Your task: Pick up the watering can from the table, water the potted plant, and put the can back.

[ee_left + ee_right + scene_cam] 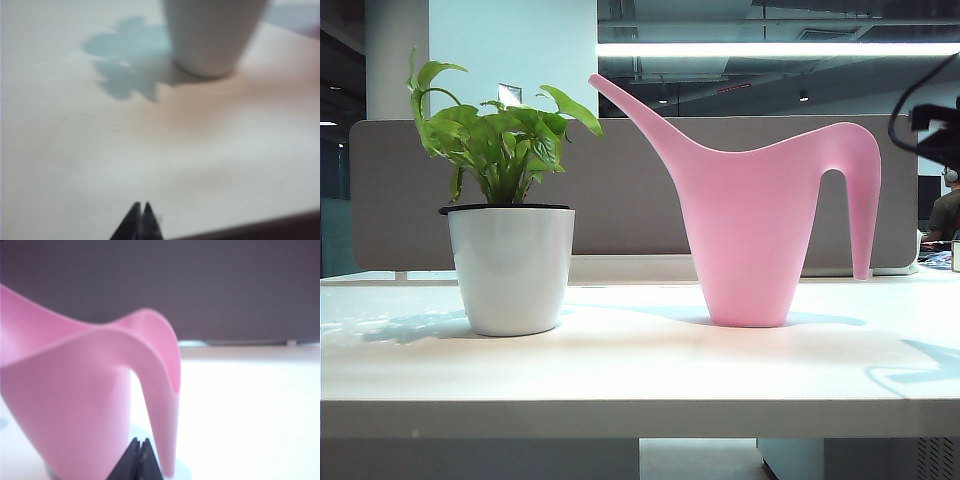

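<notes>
The pink watering can (pixel 750 230) stands upright on the pale table (pixel 640 370), right of centre, its spout pointing toward the potted plant (pixel 510 200) on the left. Only my right gripper shows in the exterior view. My right gripper (pixel 140 441) is shut and empty, a little short of the can (pixel 65 390); its tips line up with the gap between the body and the arched handle (pixel 160 365). Over bare table (pixel 200 150), my left gripper (pixel 141 205) is shut and empty, well back from the white pot (pixel 215 35). The leaves are out of that view.
A grey partition (pixel 640 190) runs behind the table. Dark arm hardware with cables (pixel 940 130) hangs at the right edge of the exterior view. The plant's shadow (pixel 125 65) lies beside the pot. The table's edge (pixel 250 231) is close to the left gripper.
</notes>
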Available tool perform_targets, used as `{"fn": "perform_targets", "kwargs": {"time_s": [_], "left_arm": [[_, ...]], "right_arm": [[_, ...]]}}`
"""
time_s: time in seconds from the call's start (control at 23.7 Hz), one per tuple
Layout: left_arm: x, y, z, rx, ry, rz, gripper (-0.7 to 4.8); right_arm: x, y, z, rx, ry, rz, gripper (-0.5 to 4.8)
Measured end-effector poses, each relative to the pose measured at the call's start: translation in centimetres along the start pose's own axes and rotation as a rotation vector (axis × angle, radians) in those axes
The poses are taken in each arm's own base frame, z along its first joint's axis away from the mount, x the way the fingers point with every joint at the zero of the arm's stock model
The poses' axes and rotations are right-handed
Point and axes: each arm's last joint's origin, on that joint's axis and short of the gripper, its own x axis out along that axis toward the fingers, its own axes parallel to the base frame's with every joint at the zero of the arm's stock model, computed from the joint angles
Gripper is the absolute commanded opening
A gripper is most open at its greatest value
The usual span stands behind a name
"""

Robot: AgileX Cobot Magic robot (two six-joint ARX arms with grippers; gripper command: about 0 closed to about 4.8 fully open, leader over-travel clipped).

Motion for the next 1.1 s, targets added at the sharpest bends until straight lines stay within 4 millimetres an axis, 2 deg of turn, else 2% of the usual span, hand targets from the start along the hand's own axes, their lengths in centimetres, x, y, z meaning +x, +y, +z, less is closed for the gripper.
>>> {"fn": "perform_targets", "kwargs": {"time_s": [0.21,0.38,0.63,0.84,1.1], "left_arm": [[-0.4,0.6,0.1,-0.017,-0.055,0.065,-0.05],[-0.6,0.6,0.2,-0.009,-0.140,0.068,-0.05],[-0.5,0.6,0.0,-0.010,-0.130,0.066,-0.05],[-0.1,0.6,-0.1,-0.004,-0.191,0.066,-0.05],[-0.1,0.6,0.0,-0.003,-0.196,0.065,-0.05]], "right_arm": [[-0.8,0.2,-1.0,0.006,0.040,0.003,-0.06],[-1.7,0.3,-2.5,0.018,0.134,0.002,-0.07],[-3.0,0.5,-4.3,0.028,0.219,0.008,-0.06],[-4.3,0.9,-5.3,0.032,0.261,0.017,-0.07],[-5.0,0.9,-5.5,0.095,0.246,-0.007,-0.06]]}}
